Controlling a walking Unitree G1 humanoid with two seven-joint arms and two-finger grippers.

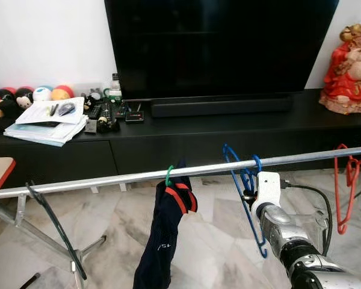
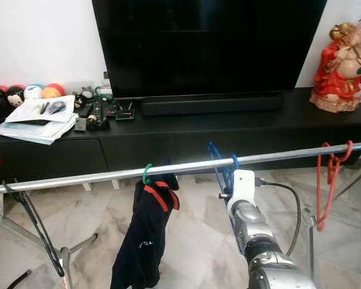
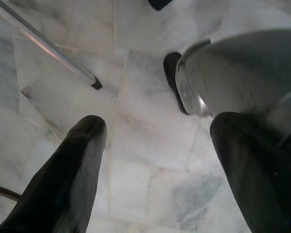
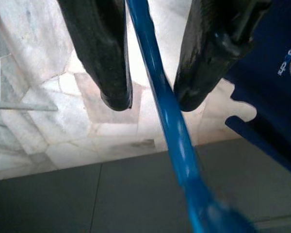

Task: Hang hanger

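Across the near part of the scene runs a silver metal rail (image 1: pixel 138 176) of a drying rack, rising slightly from left to right. On it, right of centre, hangs the blue hanger (image 1: pixel 248 198) by its hook, and the right end effector (image 4: pixel 153 99) reaches up to it from below. In the right wrist view the two black fingers (image 4: pixel 106 58) stand on either side of the hanger's blue bar with a narrow gap on each side, so they are slightly apart and not clamped on it. Left of the blue hanger, a dark navy garment with red trim (image 1: pixel 165 235) hangs from a green hook (image 1: pixel 168 174). A dark hanger (image 1: pixel 54 226) hangs near the rail's left end, and a red hanger (image 1: pixel 348 180) near its right end. The left end effector (image 3: pixel 155 160) points down at the marble floor (image 3: pixel 136 126), its fingers wide apart and holding nothing. Beyond the rail stands a low black TV cabinet (image 1: pixel 198 135) carrying a large television (image 1: pixel 219 45), a stack of papers (image 1: pixel 48 123) at the left and a red figurine (image 1: pixel 352 69) at the right.
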